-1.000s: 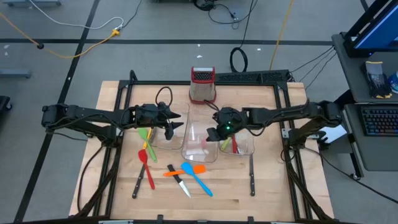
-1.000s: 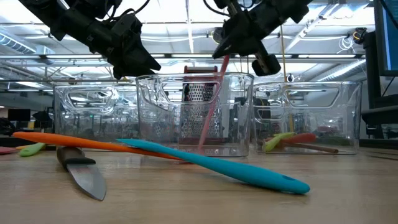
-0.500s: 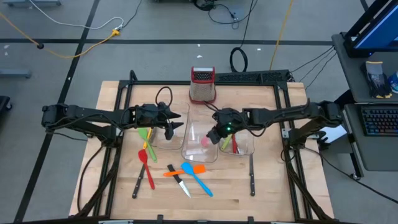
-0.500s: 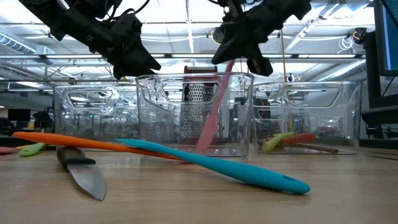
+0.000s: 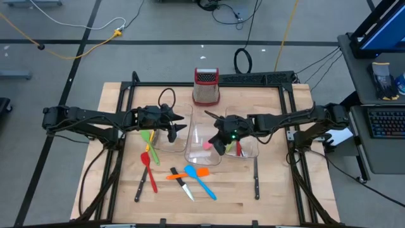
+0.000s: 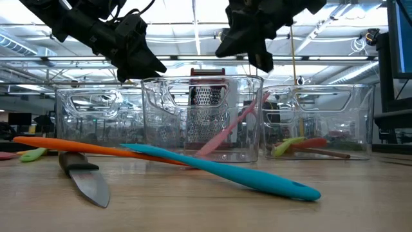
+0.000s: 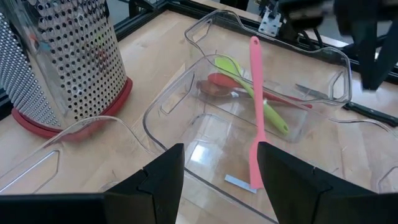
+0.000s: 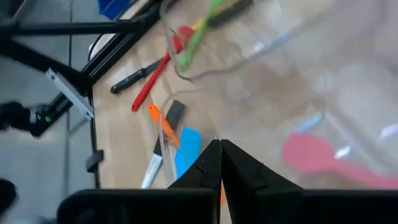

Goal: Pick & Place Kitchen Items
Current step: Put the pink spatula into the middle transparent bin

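A pink spatula (image 6: pixel 228 129) stands slanted in the middle clear bin (image 6: pixel 154 116). Its blade (image 7: pixel 255 180) rests on the bin floor and its handle end (image 6: pixel 266 96) leans on the bin's right wall. My right gripper (image 6: pixel 241 55) hangs above that bin, clear of the spatula, with its fingers (image 8: pixel 217 146) shut. My left gripper (image 5: pixel 180 130) is open and empty above the gap between the left and middle bins; its fingers stand wide apart in the left wrist view (image 7: pixel 217 174).
The right bin (image 7: pixel 323 74) holds green, red and brown spoons. The left bin (image 5: pixel 158 136) is empty; green and yellow utensils lie on the table beside it. Red (image 5: pixel 150 172), orange (image 5: pixel 183 175) and blue (image 5: pixel 201 182) spatulas and black-handled knives (image 5: pixel 256 183) lie on the near table. A steel grater (image 5: pixel 205 87) stands at the far edge.
My right gripper no longer holds the pink spatula and has risen a little. The spatula, which hung almost upright from the gripper with its blade in the middle bin, has tipped toward the table's right. Its blade stays on the bin floor and its handle leans on the right wall.
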`<action>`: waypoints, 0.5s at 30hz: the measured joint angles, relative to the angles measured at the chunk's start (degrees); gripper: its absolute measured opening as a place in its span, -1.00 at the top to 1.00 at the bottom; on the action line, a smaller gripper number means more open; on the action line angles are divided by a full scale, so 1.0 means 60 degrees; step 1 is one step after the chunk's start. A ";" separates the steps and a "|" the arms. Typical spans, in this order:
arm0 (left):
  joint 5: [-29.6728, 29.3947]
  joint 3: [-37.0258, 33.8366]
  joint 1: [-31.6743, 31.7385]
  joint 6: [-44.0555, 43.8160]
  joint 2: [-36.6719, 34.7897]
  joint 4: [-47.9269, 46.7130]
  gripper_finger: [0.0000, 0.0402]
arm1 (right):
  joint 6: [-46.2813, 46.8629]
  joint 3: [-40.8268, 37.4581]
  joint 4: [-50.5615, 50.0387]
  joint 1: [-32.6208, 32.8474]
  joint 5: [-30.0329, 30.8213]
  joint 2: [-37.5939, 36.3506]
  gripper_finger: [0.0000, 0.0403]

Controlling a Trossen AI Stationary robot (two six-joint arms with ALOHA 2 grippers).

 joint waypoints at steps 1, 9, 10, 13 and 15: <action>0.0000 0.0000 0.0000 0.0000 0.0000 0.0000 -0.03 | -0.0593 0.0000 0.0083 0.0020 -0.0026 -0.0101 1.00; 0.0007 0.0000 0.0000 0.0003 0.0000 -0.0059 -0.03 | -0.5668 0.0018 0.1089 0.0251 -0.0068 -0.1056 1.00; 0.0007 0.0000 0.0000 0.0006 0.0000 -0.0059 -0.03 | -0.6099 0.0018 0.1383 0.0284 -0.0274 -0.1104 1.00; 0.0007 0.0000 0.0000 0.0001 0.0000 -0.0069 -0.03 | -0.7331 0.0022 0.2668 0.0310 -0.1293 -0.1111 1.00; 0.0004 0.0000 0.0000 -0.0028 0.0000 -0.0097 -0.03 | -0.8117 0.0022 0.3186 0.0310 -0.1932 -0.1019 1.00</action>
